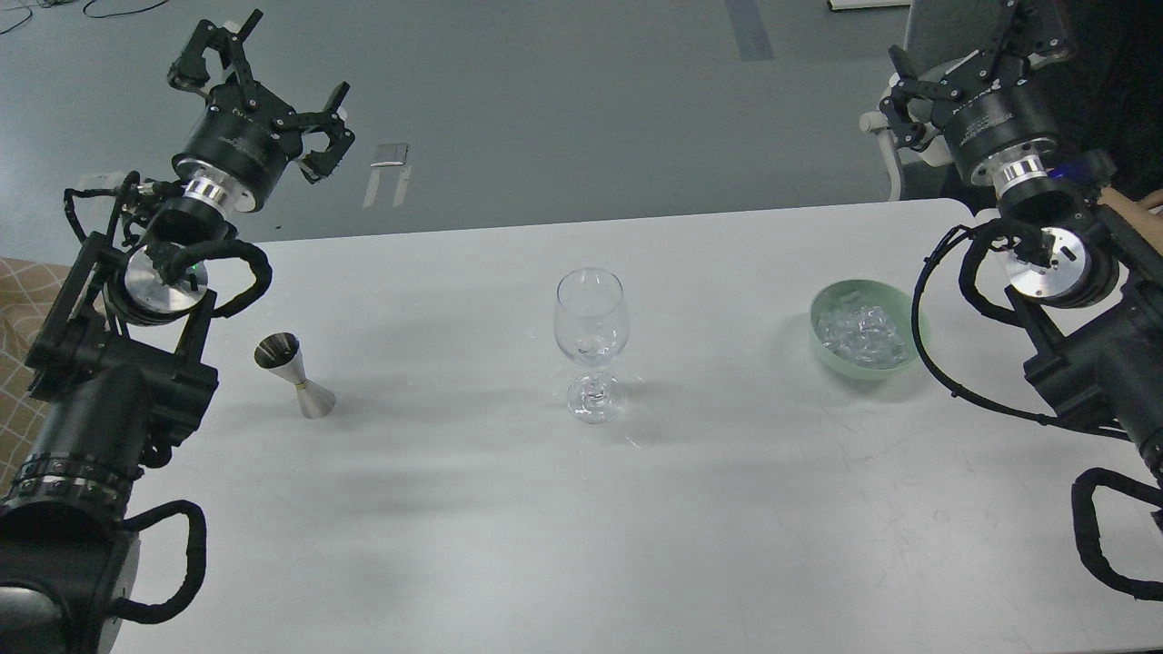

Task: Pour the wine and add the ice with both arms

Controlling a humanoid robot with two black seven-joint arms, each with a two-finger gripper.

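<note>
A clear stemmed glass stands upright and empty at the middle of the white table. A steel jigger stands at the left. A pale green bowl at the right holds several clear ice cubes. My left gripper is open and empty, raised beyond the table's far left edge, well above the jigger. My right gripper is open and empty, raised beyond the far right edge, above and behind the bowl; its upper finger reaches the frame's top.
Grey floor lies beyond the table's far edge. A white chair and a dark-clothed person stand behind my right arm; a bare forearm shows at the right edge. A checked cloth shows at the left edge.
</note>
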